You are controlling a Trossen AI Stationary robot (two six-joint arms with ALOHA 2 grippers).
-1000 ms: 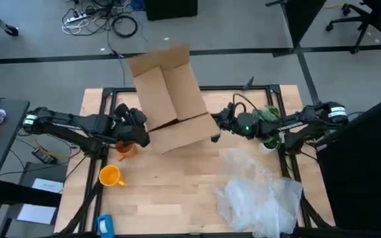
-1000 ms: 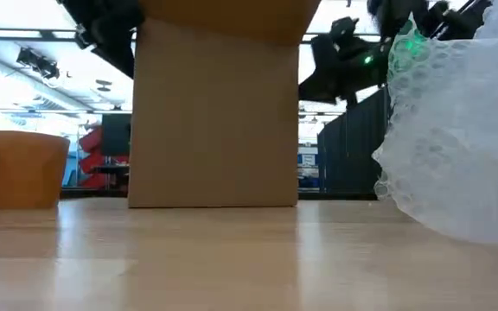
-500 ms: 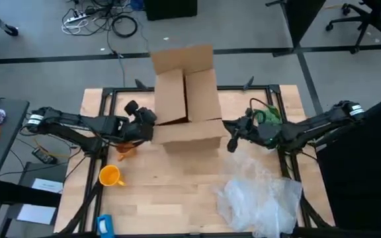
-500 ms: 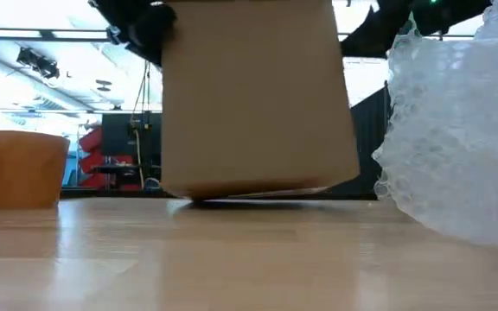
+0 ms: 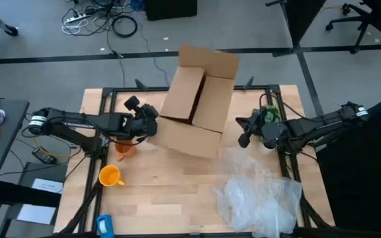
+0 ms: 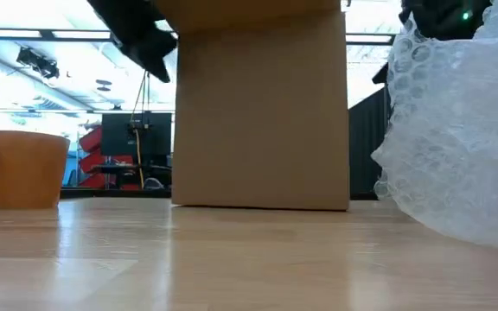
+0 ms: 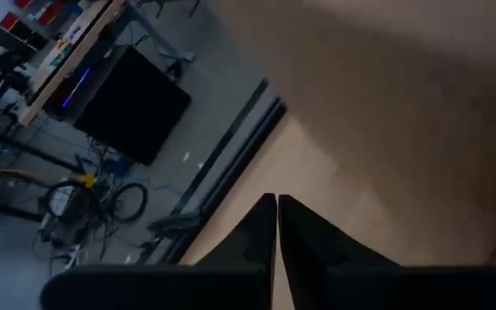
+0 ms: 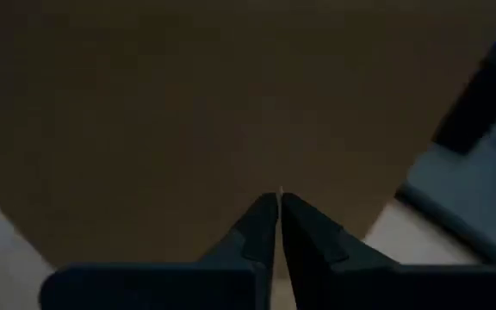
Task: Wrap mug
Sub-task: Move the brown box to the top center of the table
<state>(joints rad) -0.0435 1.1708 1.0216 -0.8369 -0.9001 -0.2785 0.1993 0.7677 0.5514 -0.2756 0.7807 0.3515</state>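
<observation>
Cardboard, plain brown and flat-sided, makes up the open box (image 5: 200, 106) standing at the table's far middle, flaps up. Left gripper (image 5: 152, 125), fingers pressed together on nothing, sits at the box's left side; right gripper (image 5: 241, 132), likewise clenched and empty, sits just off its right side. Glossy orange, the mug (image 5: 110, 176) stands on the pale wooden table (image 5: 170, 192) near the left front edge, well apart from both. Crinkly clear bubble wrap (image 5: 260, 195) lies heaped at the right front. Grey floor and cables (image 5: 114, 23) lie beyond.
</observation>
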